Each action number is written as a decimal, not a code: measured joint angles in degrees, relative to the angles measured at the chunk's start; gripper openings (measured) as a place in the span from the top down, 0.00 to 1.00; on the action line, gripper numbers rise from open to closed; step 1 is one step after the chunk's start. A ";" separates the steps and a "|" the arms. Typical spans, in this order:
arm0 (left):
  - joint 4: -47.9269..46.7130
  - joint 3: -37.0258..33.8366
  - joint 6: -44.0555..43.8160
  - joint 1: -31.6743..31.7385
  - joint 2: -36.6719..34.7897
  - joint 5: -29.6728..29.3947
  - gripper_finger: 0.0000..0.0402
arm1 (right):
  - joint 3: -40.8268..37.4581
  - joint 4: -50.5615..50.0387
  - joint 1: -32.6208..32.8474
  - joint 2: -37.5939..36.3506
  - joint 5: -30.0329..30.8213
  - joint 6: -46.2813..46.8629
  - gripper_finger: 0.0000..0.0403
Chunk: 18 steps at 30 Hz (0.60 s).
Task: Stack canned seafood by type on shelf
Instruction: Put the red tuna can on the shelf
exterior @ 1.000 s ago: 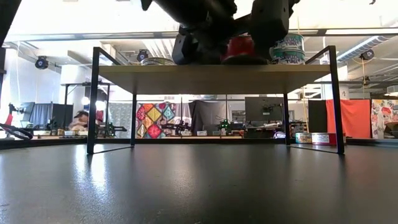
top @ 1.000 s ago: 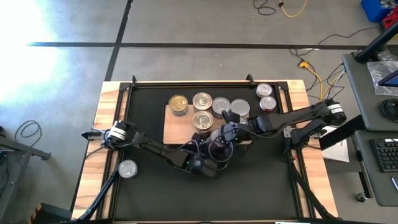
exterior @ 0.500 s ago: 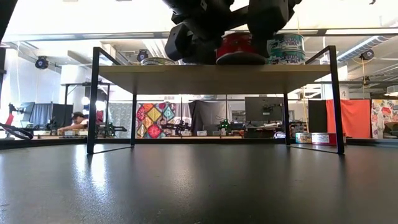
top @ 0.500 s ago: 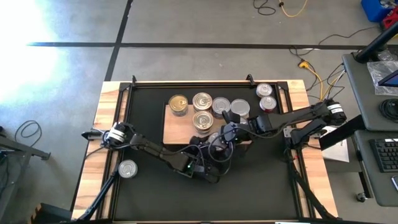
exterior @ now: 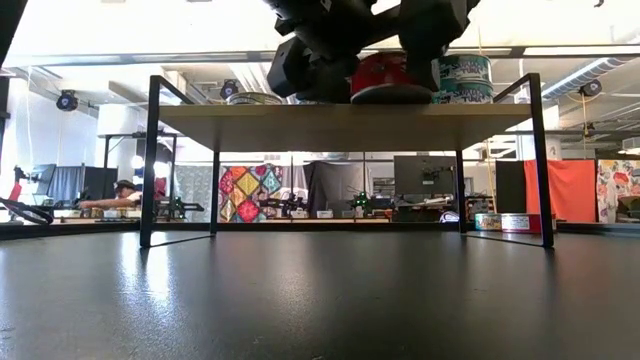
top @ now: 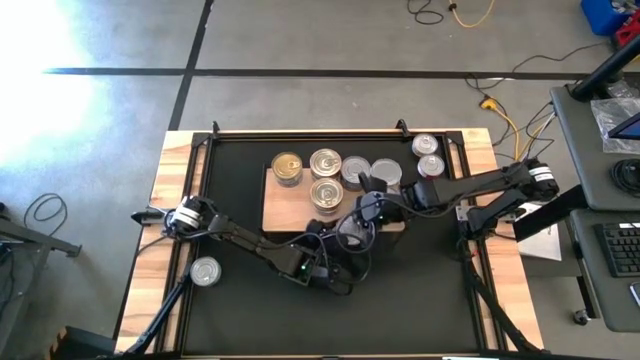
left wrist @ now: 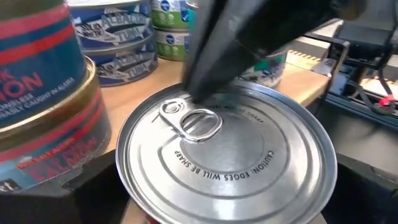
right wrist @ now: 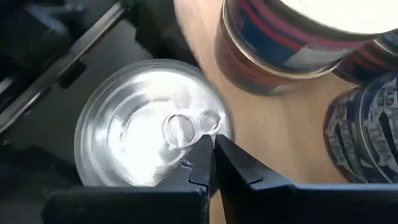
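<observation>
Tin sits at the shelf's near edge. My right end effector, fingers pinched shut and empty, presses on its lid beside the pull tab. My left end effector, spread wide, flanks it from the near side, probably closer for gripping.

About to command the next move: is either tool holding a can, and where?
Left tool: jaws wide around the silver-lidded can; grip unclear. Right tool: shut, empty, tips on that lid.
</observation>
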 joint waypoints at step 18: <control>-0.32 0.93 -1.30 1.28 0.40 -0.23 0.00 | 0.38 4.03 -0.34 5.06 -9.90 -5.35 0.97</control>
